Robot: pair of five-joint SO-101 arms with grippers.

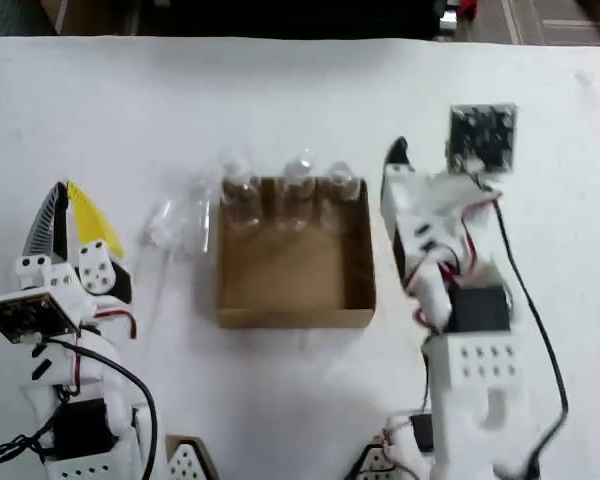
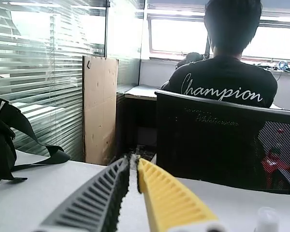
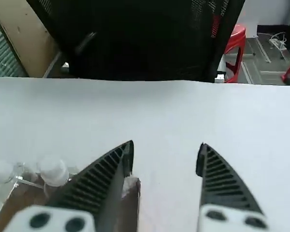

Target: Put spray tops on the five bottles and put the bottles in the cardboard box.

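— since the white table (image 1: pixel 280 90) takes up most of the high view, what's the biggest thing on it?
— the cardboard box (image 1: pixel 295 280). it's open-topped and sits at the middle of the frame, its floor mostly bare.
— and the arms?
— one rises from each lower corner. the left gripper (image 1: pixel 65 190) is at middle left, well apart from the box. its grey and yellow fingers meet at the tips, with nothing between them.
— the other one?
— the right gripper (image 1: pixel 397 152) is just off the box's upper right corner. in its own wrist view the jaws are spread wide and hold nothing.
— where are the bottles?
— three bottles (image 1: pixel 298 195) stand in a row inside the box, against its upper wall. the loose bottles (image 1: pixel 180 222) are clear and lie on the table just beside the box's upper left corner.
— how many loose ones, and do they have tops on?
— i can't tell either; they blur into one clear heap.
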